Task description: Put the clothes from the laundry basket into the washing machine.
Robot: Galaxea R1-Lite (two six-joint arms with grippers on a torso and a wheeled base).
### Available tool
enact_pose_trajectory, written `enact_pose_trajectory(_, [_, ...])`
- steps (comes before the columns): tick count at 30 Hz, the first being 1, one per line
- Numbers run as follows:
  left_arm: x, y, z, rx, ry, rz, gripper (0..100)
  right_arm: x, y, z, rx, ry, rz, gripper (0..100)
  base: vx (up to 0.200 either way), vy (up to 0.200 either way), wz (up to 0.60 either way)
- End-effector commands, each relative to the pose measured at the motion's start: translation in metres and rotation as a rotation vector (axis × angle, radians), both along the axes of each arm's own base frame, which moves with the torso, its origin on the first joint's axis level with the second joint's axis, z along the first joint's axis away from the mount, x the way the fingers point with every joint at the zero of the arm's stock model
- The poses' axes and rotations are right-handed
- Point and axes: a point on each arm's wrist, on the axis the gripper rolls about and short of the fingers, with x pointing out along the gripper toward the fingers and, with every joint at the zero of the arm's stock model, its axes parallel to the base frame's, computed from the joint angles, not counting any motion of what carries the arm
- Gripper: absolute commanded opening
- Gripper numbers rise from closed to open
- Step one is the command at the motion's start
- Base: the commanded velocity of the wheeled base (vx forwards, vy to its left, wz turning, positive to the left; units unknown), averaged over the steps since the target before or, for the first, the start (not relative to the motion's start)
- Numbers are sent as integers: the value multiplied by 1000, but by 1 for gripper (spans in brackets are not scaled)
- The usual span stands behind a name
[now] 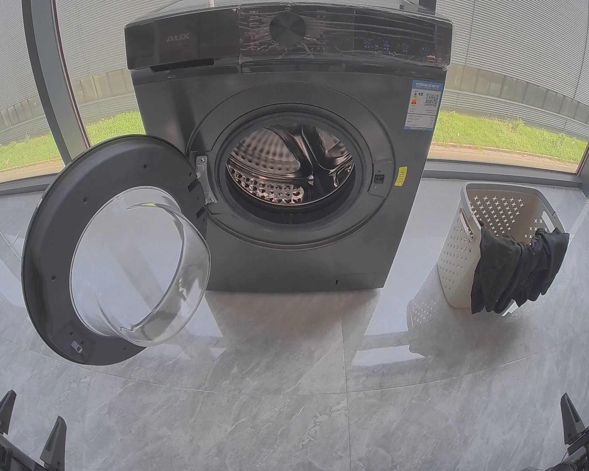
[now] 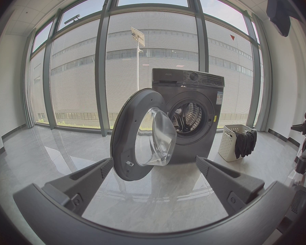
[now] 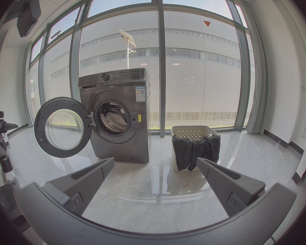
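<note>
A grey front-loading washing machine (image 1: 288, 139) stands ahead with its round door (image 1: 111, 250) swung wide to the left and its steel drum (image 1: 288, 165) exposed. To its right sits a white perforated laundry basket (image 1: 464, 243) with dark clothes (image 1: 514, 269) draped over its front rim. My left gripper (image 1: 29, 423) is low at the near left, open and empty. My right gripper (image 1: 586, 397) is low at the near right, also open and empty, well short of the basket. The left wrist view faces the door (image 2: 142, 136); the right wrist view faces the basket (image 3: 192, 133) and clothes (image 3: 193, 148).
Glossy grey tiled floor (image 1: 294, 374) stretches between me and the machine. Tall windows with dark frames (image 1: 46, 67) stand behind the machine. The open door juts out over the floor at the left.
</note>
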Motion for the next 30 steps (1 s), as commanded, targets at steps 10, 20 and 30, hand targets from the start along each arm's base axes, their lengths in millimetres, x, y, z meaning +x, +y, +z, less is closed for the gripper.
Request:
enact_pose_trajectory(10, [0, 0, -5, -6, -1, 2, 100, 1, 0, -5, -1, 10, 1, 100, 100, 0, 0])
enact_pose_trajectory(20, [0, 0, -5, -8, -1, 2, 100, 1, 0, -5, -1, 10, 1, 100, 80, 0, 0])
enact_pose_trajectory(30, [0, 0, -5, -3, 2, 2, 100, 1, 0, -5, -1, 9, 1, 100, 0, -20, 0])
